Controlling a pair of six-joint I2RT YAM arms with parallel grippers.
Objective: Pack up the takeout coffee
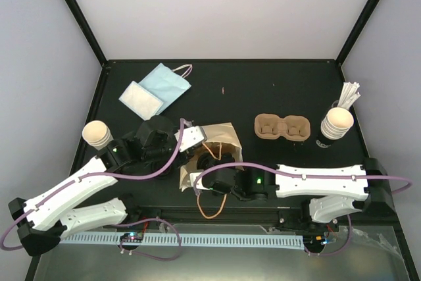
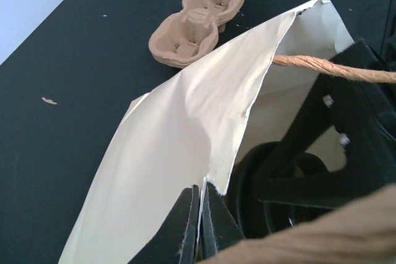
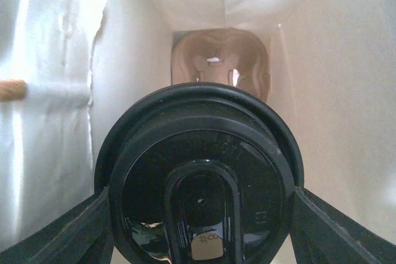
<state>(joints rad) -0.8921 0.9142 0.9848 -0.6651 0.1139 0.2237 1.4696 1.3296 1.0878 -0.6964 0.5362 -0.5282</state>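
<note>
A stack of cream paper cups stands at the table's far left, beside my left arm. My left gripper (image 2: 201, 214) is shut on the torn edge of the white-lined paper bag (image 2: 185, 146), holding its mouth apart. My right gripper (image 3: 198, 214) reaches inside the bag (image 1: 222, 137). Its fingers (image 3: 80, 227) press both sides of the black-lidded takeout coffee; only the lid shows, the body is hidden. A brown pulp carrier (image 3: 219, 60) lies at the bag's far end.
A second pulp carrier (image 1: 281, 126) lies right of the bag. A stack of cups (image 1: 337, 123) and white sticks (image 1: 348, 93) stand far right. A blue mask (image 1: 164, 83) and a white packet (image 1: 140, 99) lie at the back left. The bag's twine handle (image 2: 334, 69) crosses its mouth.
</note>
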